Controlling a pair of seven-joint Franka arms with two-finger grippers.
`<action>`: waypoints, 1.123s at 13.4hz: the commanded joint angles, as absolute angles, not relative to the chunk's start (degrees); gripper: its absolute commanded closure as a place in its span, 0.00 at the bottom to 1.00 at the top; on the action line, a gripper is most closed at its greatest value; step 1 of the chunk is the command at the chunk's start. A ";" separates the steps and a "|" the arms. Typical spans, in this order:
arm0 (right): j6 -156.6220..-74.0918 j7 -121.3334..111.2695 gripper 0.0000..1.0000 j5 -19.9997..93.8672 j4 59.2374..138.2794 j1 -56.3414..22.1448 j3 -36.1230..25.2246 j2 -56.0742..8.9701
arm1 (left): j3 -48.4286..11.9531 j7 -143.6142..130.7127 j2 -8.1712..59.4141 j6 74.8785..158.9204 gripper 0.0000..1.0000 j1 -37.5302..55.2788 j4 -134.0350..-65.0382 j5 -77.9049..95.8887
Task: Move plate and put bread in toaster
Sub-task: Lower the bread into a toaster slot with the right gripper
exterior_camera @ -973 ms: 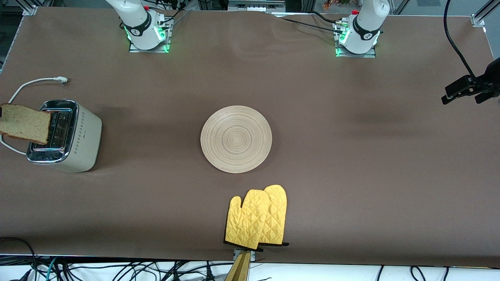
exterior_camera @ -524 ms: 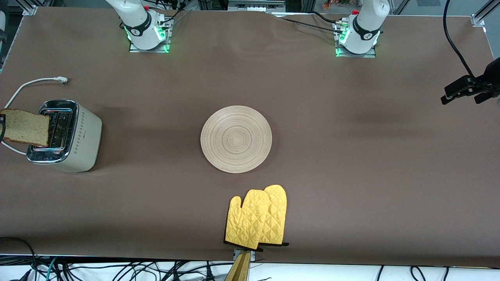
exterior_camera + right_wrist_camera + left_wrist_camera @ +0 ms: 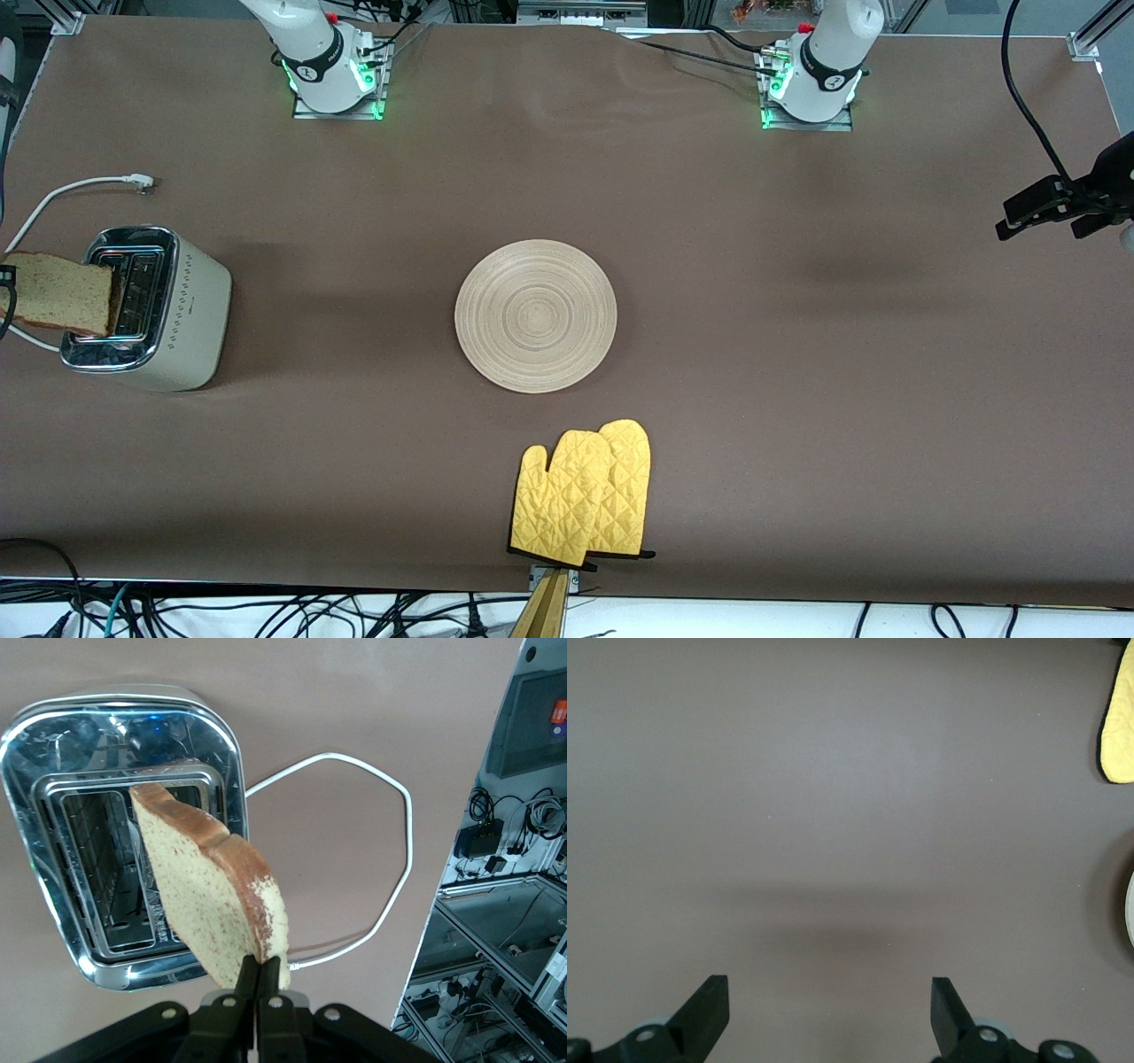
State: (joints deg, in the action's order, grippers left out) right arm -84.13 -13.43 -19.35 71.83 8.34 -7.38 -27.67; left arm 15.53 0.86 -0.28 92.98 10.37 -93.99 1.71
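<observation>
Two jobs here, neither shown as finished. Gripping the bread (image 3: pixel 213 904) by its crust edge with the right gripper (image 3: pixel 257 979), jaws narrow and pinched on the slice. Hanging tilted over the toaster (image 3: pixel 168 310) at the bench edge by the right arm's end, with the free end of the slice above the chrome top and close to a slot mouth. Not yet down in the slot, judging by how much of the slice shows in the right wrist view. Left to do on that part: squaring the slice to the slot, lowering, letting go.

Lying flat at mid-bench, the plate (image 3: pixel 535 315), touched by nothing. Cannot tell from its place alone whether moved already or waiting.

Waiting over bare bench near the edge at the left arm's end, the left gripper (image 3: pixel 830 992), jaws wide and holding nothing.

Also present: a pair of yellow mitts (image 3: pixel 585 496) at the edge nearest the front camera, and the white cord (image 3: pixel 71 186) looping beside the toaster.
</observation>
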 commanded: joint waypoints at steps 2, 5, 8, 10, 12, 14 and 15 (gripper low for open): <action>-83.50 -12.83 1.00 -20.04 70.58 10.80 -7.12 -28.56 | 14.15 0.35 0.26 91.67 0.00 10.55 -92.20 -0.09; -83.67 -11.53 1.00 -19.95 70.66 11.78 -7.12 -29.35 | 14.15 0.35 0.18 91.67 0.00 10.55 -92.20 -0.09; -83.67 -9.58 1.00 -19.78 71.10 11.60 -7.03 -29.44 | 14.15 0.26 0.18 91.67 0.00 10.55 -92.28 -0.09; -83.76 -7.22 1.00 -19.60 71.10 10.82 -6.77 -29.97 | 14.15 0.26 0.18 91.67 0.00 10.55 -92.29 -0.09; -83.85 -5.46 1.00 -19.43 71.19 9.59 -6.68 -30.23 | 14.15 0.26 0.26 91.67 0.00 10.55 -92.29 -0.09; -84.02 -3.70 1.00 -19.34 71.19 8.53 -6.59 -31.11 | 14.15 0.26 0.26 91.67 0.00 10.55 -92.29 -0.09; -84.20 -3.08 1.00 -19.16 71.19 8.00 -6.50 -31.29 | 14.15 0.26 0.26 91.67 0.00 10.55 -92.29 -0.09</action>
State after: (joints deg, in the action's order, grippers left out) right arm -84.15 -4.64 -19.31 71.86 8.61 -6.71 -30.66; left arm 14.35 0.85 -0.28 92.98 10.48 -93.99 1.71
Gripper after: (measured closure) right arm 0.974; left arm 0.000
